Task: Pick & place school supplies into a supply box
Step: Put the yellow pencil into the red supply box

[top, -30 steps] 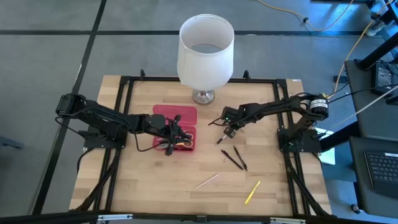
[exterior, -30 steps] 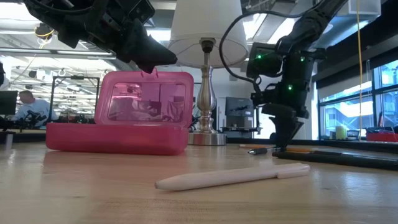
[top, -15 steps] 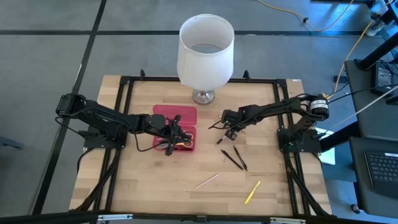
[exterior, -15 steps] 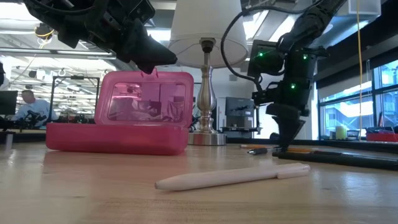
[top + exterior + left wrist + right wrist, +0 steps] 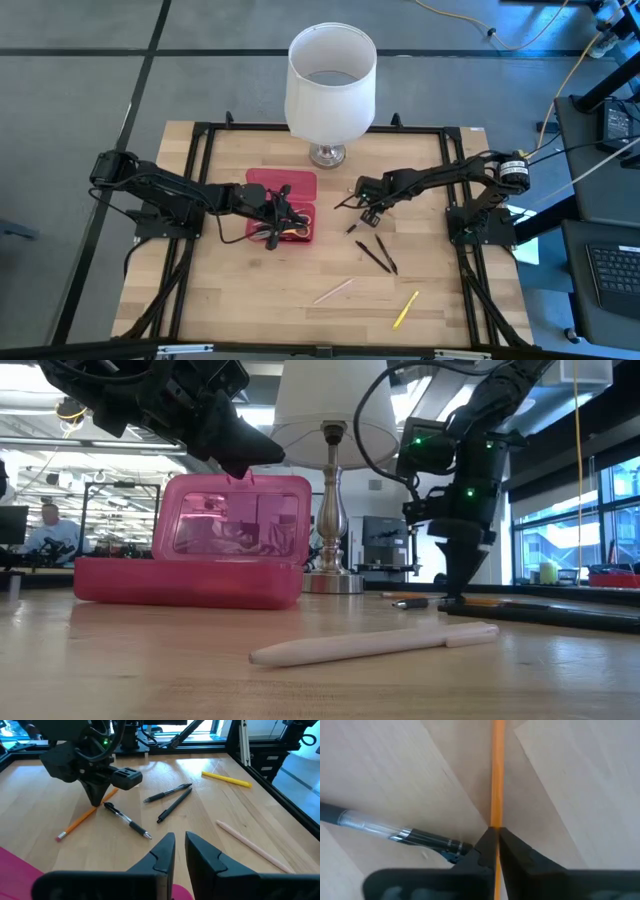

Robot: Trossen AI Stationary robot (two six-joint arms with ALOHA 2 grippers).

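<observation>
In the right wrist view an orange pencil (image 5: 496, 775) runs straight under the fingers of my right gripper (image 5: 495, 837), which is shut just above it and points down at the table's middle right (image 5: 367, 211). A black pen (image 5: 127, 820) lies right beside it. The pink supply box (image 5: 283, 205) stands open at centre left with its lid (image 5: 236, 520) upright. My left gripper (image 5: 179, 845) hovers over the box, shut to a narrow slit with nothing in it. My right gripper is shut empty over the orange pencil's shaft (image 5: 496, 817), around mid-length. The fingers come from above, pointing down, and are just above the pencil. The pencil lies about level on the table top.
Two black pens (image 5: 378, 255) lie just nearside of my right gripper. A pale pen (image 5: 333, 291) and a yellow one (image 5: 405, 309) lie toward the near edge. A white-shaded lamp (image 5: 331, 80) stands at the far middle. A black frame (image 5: 200, 150) borders the table.
My right gripper has risen a little over the orange pencil, still pointing down at it.
</observation>
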